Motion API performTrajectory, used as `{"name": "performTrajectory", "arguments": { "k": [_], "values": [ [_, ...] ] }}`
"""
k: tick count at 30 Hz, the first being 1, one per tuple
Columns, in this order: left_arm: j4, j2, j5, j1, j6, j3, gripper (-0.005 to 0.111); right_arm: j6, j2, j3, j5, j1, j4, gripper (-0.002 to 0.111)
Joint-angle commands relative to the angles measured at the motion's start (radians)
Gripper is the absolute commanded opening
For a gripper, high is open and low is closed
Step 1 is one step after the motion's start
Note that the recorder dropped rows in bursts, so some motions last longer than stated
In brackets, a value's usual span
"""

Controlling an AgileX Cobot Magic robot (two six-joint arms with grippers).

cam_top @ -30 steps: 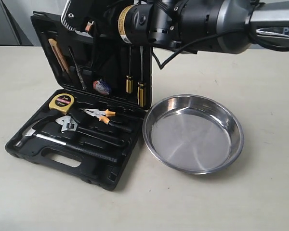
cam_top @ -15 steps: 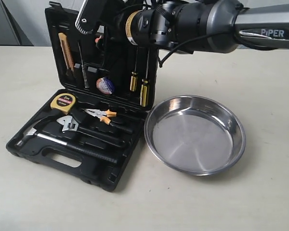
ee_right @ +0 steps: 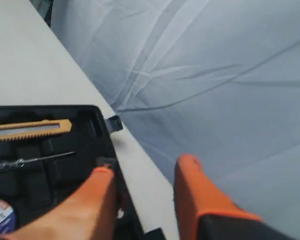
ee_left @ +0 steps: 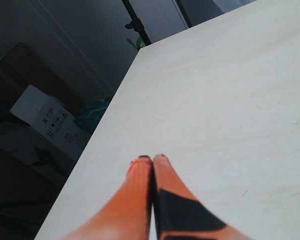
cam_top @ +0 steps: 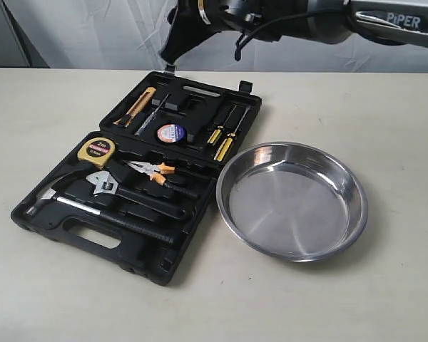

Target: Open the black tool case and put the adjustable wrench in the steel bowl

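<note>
Scene with the black tool case (cam_top: 93, 239) lying open on the table (cam_top: 385, 128), its lid (cam_top: 200, 91) laid flat at the case's 12 o'clock side; the steel bowl (cam_top: 292, 255) stands empty at the case's 3 o'clock, just beside it. The adjustable wrench (cam_top: 110, 187) rests in the lower tray, below the tape measure (cam_top: 94, 149), between the orange-handled pliers (cam_top: 153, 169) and the hammer (cam_top: 93, 210); its long axis runs from the silver head at 10 o'clock to the black handle at 4 o'clock, the handle end pointing toward the bowl. The right gripper (ee_right: 142, 167) hangs at the far rim of the lid, so the wrench lies at about 7 o'clock from it in the exterior view, across the whole lid; its jaws stand parted and released, grasping nothing, one finger (ee_right: 102, 185) over the lid's edge (contact cannot be told) and the other beyond it. The left gripper (ee_left: 152, 159) is clenched tip to tip on nothing, above bare table; it does not show in the exterior view, so its distance from the case cannot be told. Judged stage: opening done, wrench not yet picked; the coming reach likely calls for jaws set across the handle's axis.
</note>
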Motion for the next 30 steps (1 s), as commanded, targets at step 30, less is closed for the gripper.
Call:
{"name": "performTrajectory", "arguments": {
  "k": [30],
  "values": [
    [-0.003,0.005,-0.049,-0.006,-0.004,-0.002,0.0,-1.225,0.142,-0.005,0.768,0.171,1.512,-0.001]
  ]
}}
